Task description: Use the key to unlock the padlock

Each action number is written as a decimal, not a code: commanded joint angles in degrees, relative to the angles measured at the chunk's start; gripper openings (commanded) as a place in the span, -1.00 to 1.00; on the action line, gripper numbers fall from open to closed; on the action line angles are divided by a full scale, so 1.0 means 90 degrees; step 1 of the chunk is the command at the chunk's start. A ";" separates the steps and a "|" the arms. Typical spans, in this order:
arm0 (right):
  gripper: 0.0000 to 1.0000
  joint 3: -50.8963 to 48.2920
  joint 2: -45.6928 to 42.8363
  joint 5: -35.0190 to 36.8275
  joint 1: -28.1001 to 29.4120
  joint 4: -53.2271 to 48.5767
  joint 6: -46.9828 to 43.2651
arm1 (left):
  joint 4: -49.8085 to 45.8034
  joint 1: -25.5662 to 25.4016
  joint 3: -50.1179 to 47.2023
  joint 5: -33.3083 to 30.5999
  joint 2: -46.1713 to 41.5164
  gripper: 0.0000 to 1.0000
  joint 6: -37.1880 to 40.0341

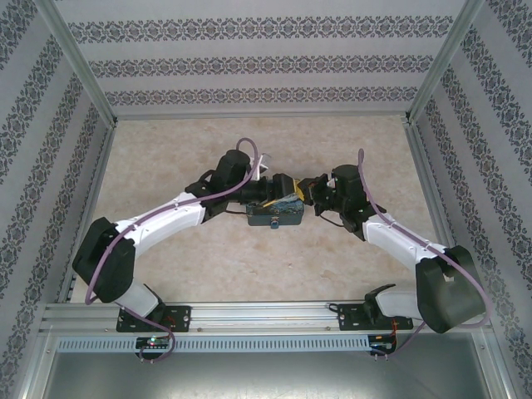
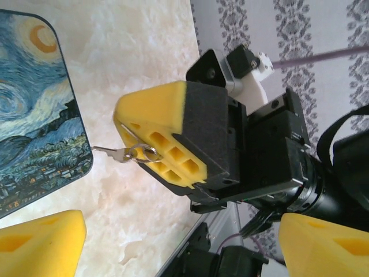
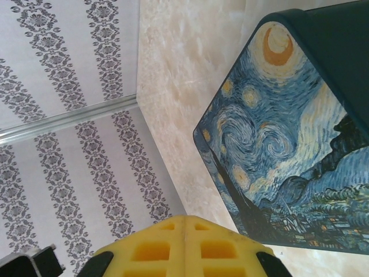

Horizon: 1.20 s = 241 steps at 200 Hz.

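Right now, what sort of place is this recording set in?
Probably a purpose-built robot test booth: wallpapered panels box in a marble-look table, and a left arm and right arm are bolted to a metal rail at its edge.

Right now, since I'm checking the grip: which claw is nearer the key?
Right. The right claw is shut on the key; the left claw is open close by, with its fingers clear of the key.

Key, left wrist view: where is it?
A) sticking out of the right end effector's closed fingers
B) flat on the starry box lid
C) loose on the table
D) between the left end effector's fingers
A: the key juts from the shut right end effector, tip toward the box.
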 commanded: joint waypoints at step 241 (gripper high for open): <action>-1.00 0.0407 -0.0451 0.3112 0.1027 0.0067 0.1078 | 0.4805 -0.0680 -0.1541 -0.2881 0.0897 0.19 -0.6880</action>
